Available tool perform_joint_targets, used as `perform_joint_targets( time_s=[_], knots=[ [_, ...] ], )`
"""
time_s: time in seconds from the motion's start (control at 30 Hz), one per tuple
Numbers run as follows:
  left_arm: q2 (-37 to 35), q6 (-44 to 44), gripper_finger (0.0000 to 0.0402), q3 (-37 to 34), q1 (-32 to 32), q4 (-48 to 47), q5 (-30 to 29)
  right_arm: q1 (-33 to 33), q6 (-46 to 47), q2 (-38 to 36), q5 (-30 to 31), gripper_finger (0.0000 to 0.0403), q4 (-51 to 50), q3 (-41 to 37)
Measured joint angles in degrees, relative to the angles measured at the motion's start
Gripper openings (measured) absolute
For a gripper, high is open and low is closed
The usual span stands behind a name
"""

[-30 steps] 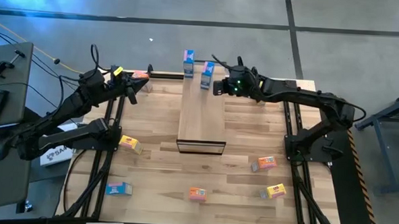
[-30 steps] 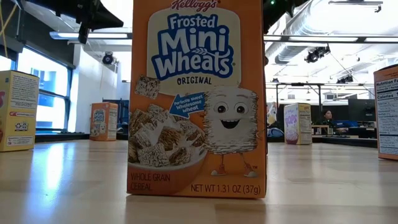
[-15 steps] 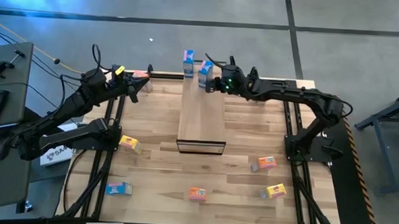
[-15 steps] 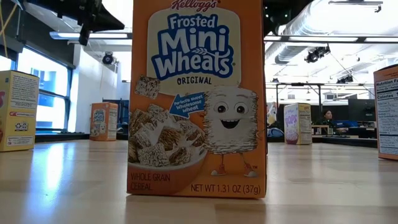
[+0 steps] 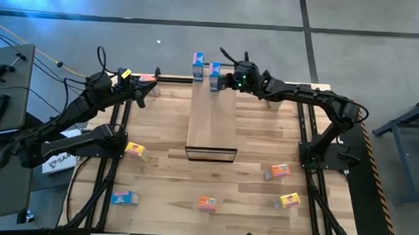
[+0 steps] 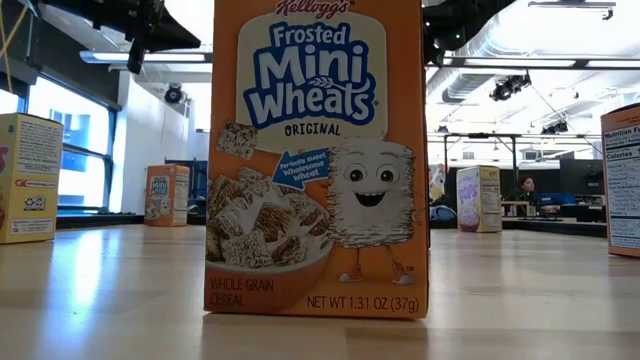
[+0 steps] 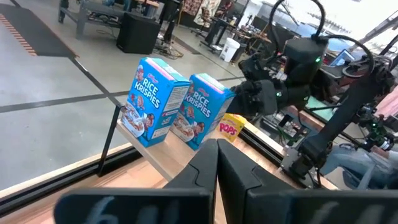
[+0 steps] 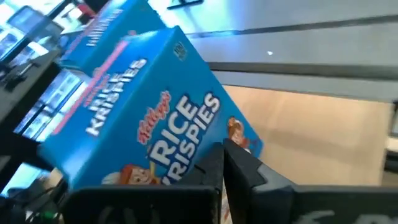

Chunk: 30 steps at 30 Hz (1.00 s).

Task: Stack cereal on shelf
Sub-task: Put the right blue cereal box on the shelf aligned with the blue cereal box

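Right gripper [image 5: 224, 76] closed beside blue cereal box [image 5: 214, 76], contact unclear; left gripper [image 5: 154, 86] closed.

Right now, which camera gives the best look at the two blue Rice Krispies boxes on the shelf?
The left wrist view: both blue boxes stand side by side on the shelf, fronts readable. The high view shows them only as small tops, the right wrist view shows one close up, and the low view shows neither.

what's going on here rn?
Cereal stacking. Two blue Rice Krispies boxes stand at the far end of the shelf. The right gripper, shut, presses against the nearer one. The left gripper waits shut at the table's far left edge. Seven boxes are loose on the table.
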Motion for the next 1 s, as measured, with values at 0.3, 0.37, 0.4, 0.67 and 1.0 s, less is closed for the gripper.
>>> perform_joint_targets(
  time_s=[0.3,0.37,0.4,0.67,1.0],
  knots=[
    [0.4,0.2,0.0,0.0,0.0,0.0,0.0,-0.1,-13.6,-3.6,0.0,0.0001,-14.3,5.4],
    [0.4,0.2,0.0,0.0,0.0,0.0,0.0,0.5,-15.0,-4.3,1.5,0.0001,-17.7,5.8],
    [0.4,0.2,0.0,0.0,0.0,0.0,0.0,0.9,-15.3,-4.6,1.8,0.0001,-18.8,5.8],
    [0.4,0.7,0.0,0.0,0.0,0.0,0.0,8.2,-17.5,-2.8,7.2,0.0,-18.2,5.8],
    [2.0,0.7,0.0,0.0,0.0,0.0,0.0,10.6,-19.2,-0.2,11.0,0.0013,-15.5,5.8]
  ],
)
